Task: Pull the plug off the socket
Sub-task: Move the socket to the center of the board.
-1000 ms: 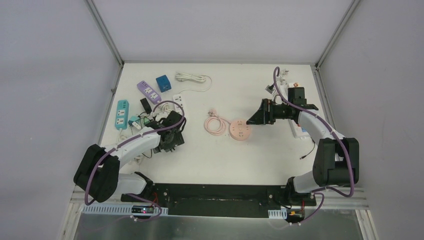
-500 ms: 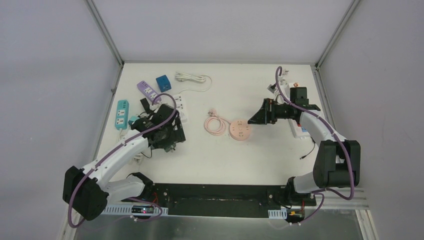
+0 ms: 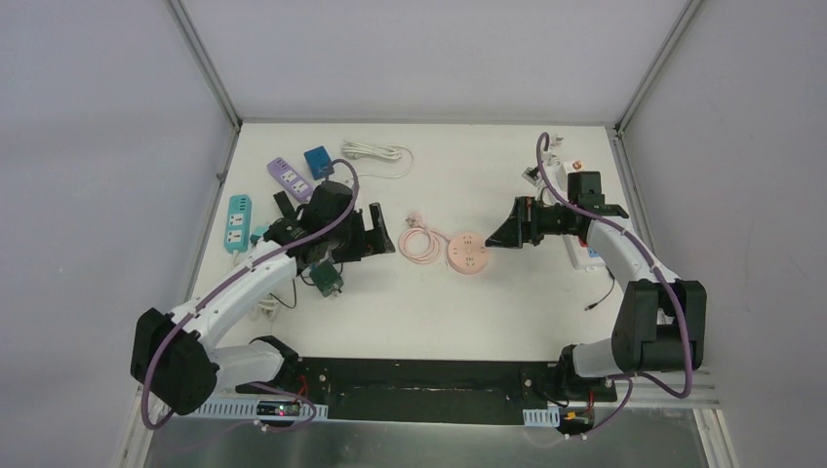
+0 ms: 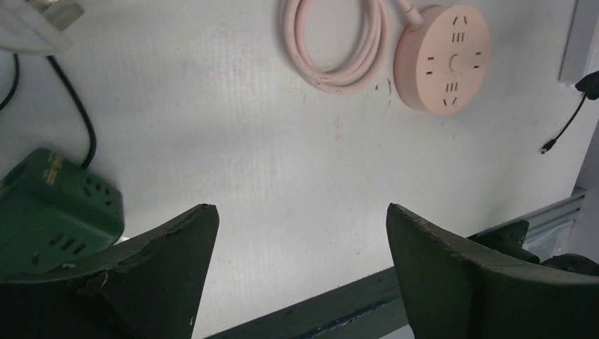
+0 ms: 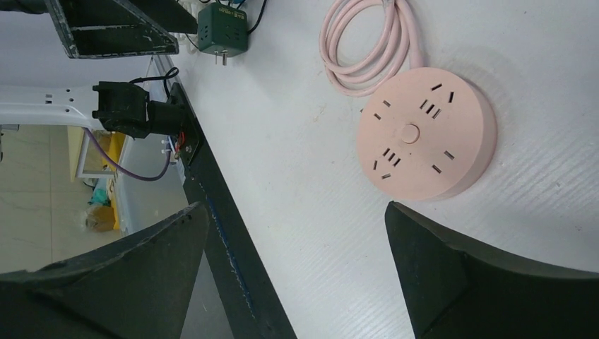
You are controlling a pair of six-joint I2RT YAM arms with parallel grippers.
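Socket block of dark green plastic, squarish (image 3: 328, 281) lies on the white surface (image 3: 439, 312) beside the left arm's forearm, near a tangle of black cord. In the left wrist view it sits at the lower left, just beside one finger. A white plug with a black cord (image 4: 39, 25) lies at the top left corner of that view, apart from the green block. The cord curves down toward the block, though I cannot tell where it ends.

The left claw (image 3: 380, 239) hangs over bare surface between the green block and a coiled pink cable (image 3: 419, 244) – its fingers are spread wide with nothing between them. The right claw (image 3: 499, 229) is also spread and holds nothing. It points at a round pink socket disc (image 3: 468, 255), which lies flat just beside the coil – the cable joins it at its rim.

Along the far left of the surface lie a teal power strip (image 3: 238, 222), a purple power strip (image 3: 290, 178), a blue cube (image 3: 318, 161) and a bundled white cable (image 3: 375, 154)
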